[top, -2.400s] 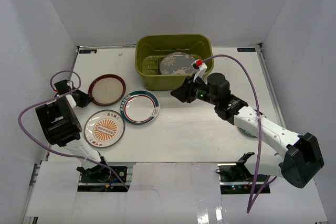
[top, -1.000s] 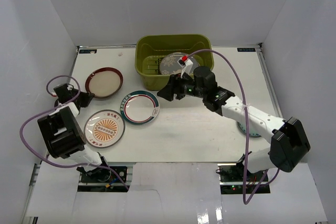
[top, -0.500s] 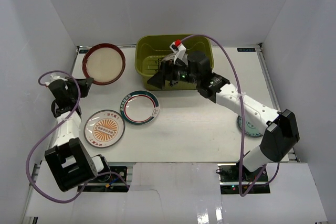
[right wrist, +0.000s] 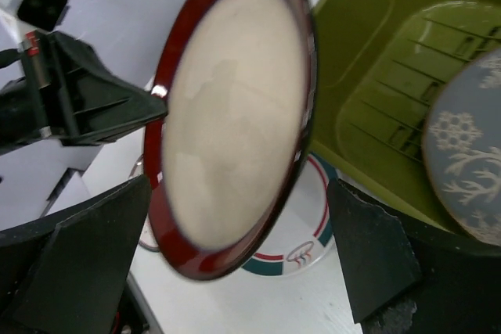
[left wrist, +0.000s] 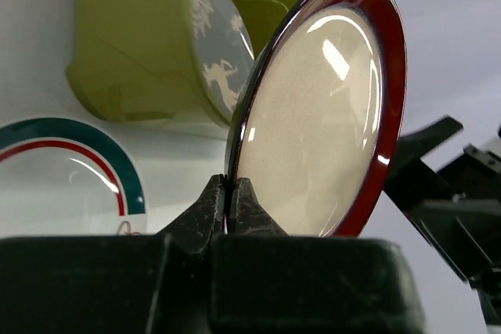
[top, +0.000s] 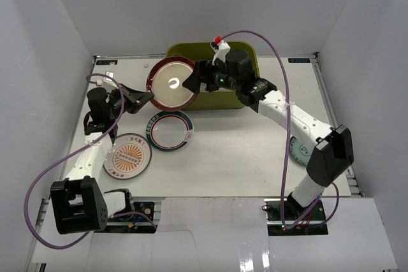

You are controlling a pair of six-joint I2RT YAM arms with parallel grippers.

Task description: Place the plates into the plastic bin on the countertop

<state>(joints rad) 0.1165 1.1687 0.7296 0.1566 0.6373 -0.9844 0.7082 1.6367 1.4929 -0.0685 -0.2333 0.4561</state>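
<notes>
My left gripper (top: pixel 148 95) is shut on the rim of the maroon-rimmed cream plate (top: pixel 171 84). It holds the plate up on edge, tilted, just left of the olive plastic bin (top: pixel 220 101). In the left wrist view the fingertips (left wrist: pixel 243 193) pinch the plate's lower edge (left wrist: pixel 313 115). My right gripper (top: pixel 190 84) is open and faces that plate (right wrist: pixel 227 115) from the bin side, one finger either side of it without touching. A grey patterned plate (right wrist: pixel 470 154) lies inside the bin (right wrist: pixel 376 52). The teal-rimmed white plate (top: pixel 169 130) and orange-sunburst plate (top: pixel 127 155) lie on the countertop (top: pixel 242 151).
A scalloped teal plate (top: pixel 296 151) lies at the right, partly under my right arm. White walls close the countertop on three sides. Purple cables loop off both arms.
The left arm lifted the maroon-rimmed plate off the countertop and carried it right to the bin. The right arm swung left toward it and its jaws opened wider.
</notes>
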